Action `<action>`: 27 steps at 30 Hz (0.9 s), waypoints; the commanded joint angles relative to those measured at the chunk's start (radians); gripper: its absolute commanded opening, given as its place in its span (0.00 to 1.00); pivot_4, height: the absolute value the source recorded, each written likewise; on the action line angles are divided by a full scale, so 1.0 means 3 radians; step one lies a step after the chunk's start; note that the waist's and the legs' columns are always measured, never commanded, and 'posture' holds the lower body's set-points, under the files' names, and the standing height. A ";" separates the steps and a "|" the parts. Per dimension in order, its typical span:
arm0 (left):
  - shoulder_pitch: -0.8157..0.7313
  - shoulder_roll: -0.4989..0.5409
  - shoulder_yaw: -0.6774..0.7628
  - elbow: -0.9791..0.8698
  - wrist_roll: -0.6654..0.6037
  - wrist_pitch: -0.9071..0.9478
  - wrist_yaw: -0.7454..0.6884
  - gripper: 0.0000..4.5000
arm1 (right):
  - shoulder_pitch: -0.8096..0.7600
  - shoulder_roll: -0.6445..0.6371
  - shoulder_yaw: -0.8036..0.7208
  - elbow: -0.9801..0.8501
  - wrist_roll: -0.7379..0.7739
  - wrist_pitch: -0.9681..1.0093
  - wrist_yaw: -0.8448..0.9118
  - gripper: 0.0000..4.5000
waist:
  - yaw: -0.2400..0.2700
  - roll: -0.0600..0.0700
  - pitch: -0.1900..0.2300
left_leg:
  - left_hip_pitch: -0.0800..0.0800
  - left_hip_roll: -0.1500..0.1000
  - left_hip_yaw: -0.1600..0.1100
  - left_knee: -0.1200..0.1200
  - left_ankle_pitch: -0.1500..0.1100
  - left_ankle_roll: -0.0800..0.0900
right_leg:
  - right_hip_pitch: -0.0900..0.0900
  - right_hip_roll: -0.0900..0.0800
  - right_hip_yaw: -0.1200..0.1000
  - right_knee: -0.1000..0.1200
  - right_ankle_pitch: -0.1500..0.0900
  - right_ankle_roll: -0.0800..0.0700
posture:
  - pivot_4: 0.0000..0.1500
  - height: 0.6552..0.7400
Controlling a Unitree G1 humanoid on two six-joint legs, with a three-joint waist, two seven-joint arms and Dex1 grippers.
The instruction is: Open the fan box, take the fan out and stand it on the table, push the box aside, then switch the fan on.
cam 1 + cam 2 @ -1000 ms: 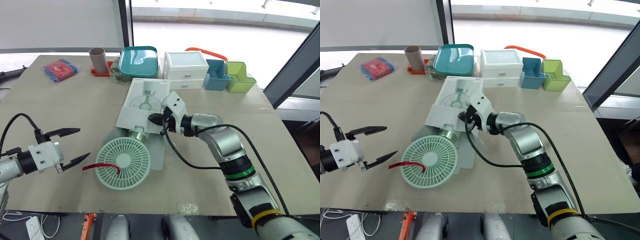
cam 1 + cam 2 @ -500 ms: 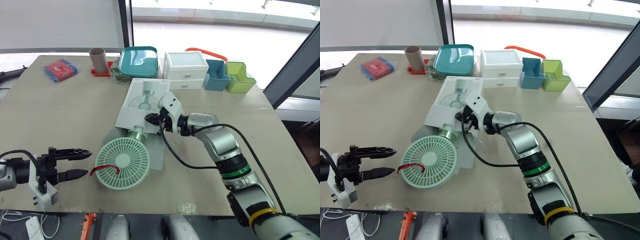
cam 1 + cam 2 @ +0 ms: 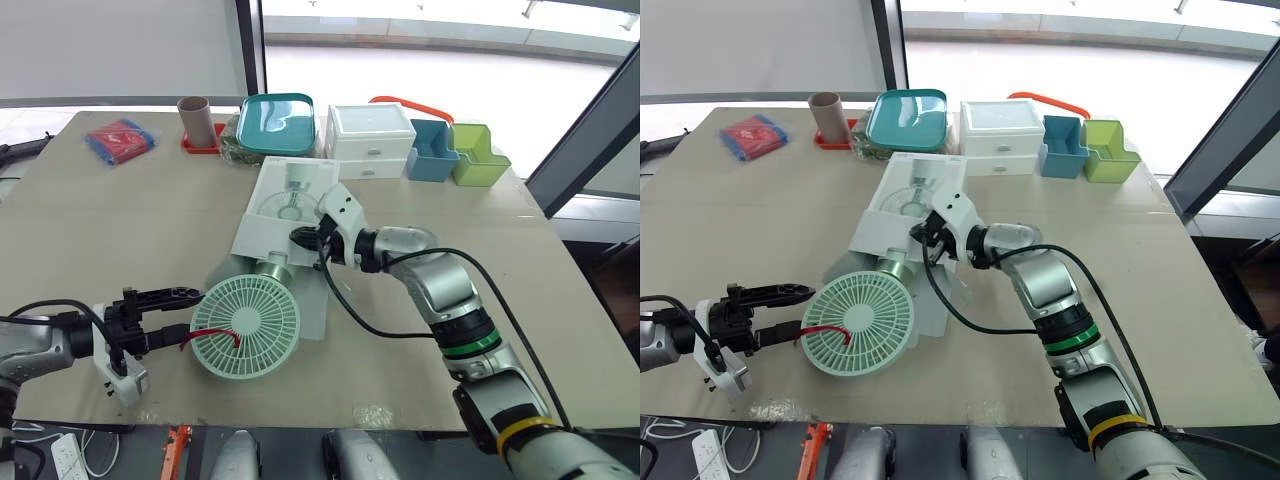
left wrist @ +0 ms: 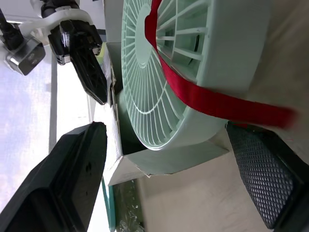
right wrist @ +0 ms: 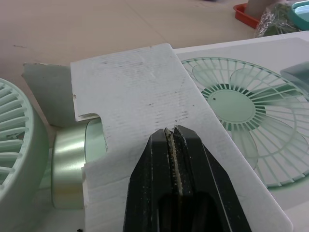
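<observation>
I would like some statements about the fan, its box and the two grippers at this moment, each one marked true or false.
1. The right gripper has its fingers shut on a flap of the fan box. True.
2. The fan stands upright, clear of the box. False: it lies grille up, with its base at the box mouth.
3. The left gripper is open beside the fan's rim. True.
4. A blue ribbon crosses the grille. False: the ribbon is red.
</observation>
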 commanded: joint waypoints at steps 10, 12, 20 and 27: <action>0.0128 0.0238 -0.0199 -0.0650 0.2432 0.0462 0.3080 0.97 | 0.0071 -0.0086 -0.0010 -0.0151 -0.0012 0.0130 -0.0016 0.00 | 0.0004 -0.0002 -0.0001 | 0.0001 -0.0002 0.0000 0.0002 0.0000 0.0000 | 0.0000 -0.0005 -0.0002 0.0006 0.0000 0.0000 | 1.00 1.00; 0.0206 0.0500 -0.0663 -0.0721 0.2919 0.0975 0.3968 0.97 | 0.0073 -0.0098 -0.0017 -0.0162 -0.0008 0.0145 -0.0018 0.00 | 0.0001 -0.0003 -0.0002 | 0.0001 -0.0001 0.0000 0.0002 0.0000 0.0000 | 0.0000 -0.0010 -0.0003 0.0009 0.0000 0.0000 | 1.00 1.00; -0.0153 0.0869 -0.1952 -0.0361 0.3629 0.2210 0.5637 0.97 | 0.0102 -0.0121 -0.0013 -0.0215 0.0009 0.0182 -0.0031 0.00 | 0.0018 -0.0006 -0.0003 | 0.0009 -0.0022 -0.0001 0.0004 0.0002 0.0002 | -0.0001 -0.0047 -0.0046 0.0030 -0.0003 0.0006 | 1.00 1.00; -0.0612 0.0934 -0.2408 -0.0089 0.3443 0.2526 0.5977 0.97 | 0.0118 -0.0133 -0.0013 -0.0243 0.0000 0.0191 -0.0042 0.00 | 0.0017 -0.0008 -0.0004 | 0.0010 -0.0023 0.0000 0.0005 0.0002 0.0002 | -0.0002 -0.0054 -0.0066 0.0032 -0.0003 0.0006 | 1.00 1.00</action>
